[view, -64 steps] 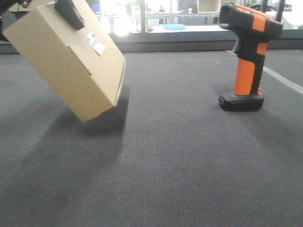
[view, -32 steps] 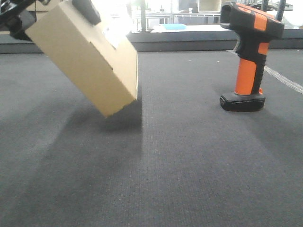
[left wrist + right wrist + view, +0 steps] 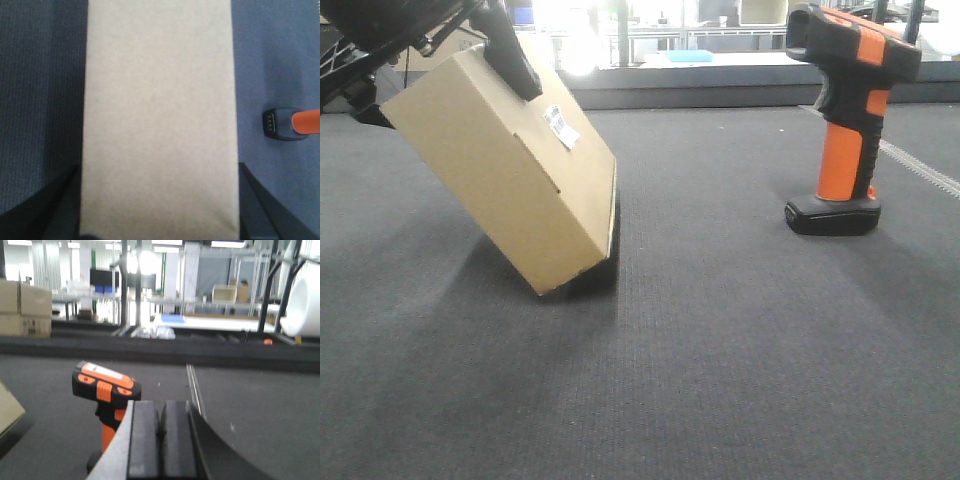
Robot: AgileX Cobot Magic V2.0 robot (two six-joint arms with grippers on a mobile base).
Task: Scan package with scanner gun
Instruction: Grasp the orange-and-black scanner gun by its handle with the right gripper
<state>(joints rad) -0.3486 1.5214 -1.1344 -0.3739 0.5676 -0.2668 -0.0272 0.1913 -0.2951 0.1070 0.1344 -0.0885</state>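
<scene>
The package [image 3: 510, 175] is a plain tan box with a white barcode label [image 3: 560, 125] facing the front camera. It hangs tilted at the left, its lower corner at or just above the dark mat. My left gripper [image 3: 159, 200] is shut on it, one black finger [image 3: 512, 55] on the labelled face. The package fills the middle of the left wrist view [image 3: 159, 115]. The scanner gun [image 3: 845, 120] stands upright on its base at the right, apart from the package. My right gripper [image 3: 160, 432] is shut and empty, in front of the scanner gun [image 3: 106, 385].
A raised dark ledge [image 3: 720, 95] bounds the mat at the back. A pale seam strip [image 3: 920, 168] runs along the mat to the right of the scanner. Larger cardboard boxes [image 3: 25, 310] and a white roll [image 3: 305, 300] stand beyond the table.
The package has moved right and then down towards the mat, and its label faces the front camera again. The scanner gun has not moved.
</scene>
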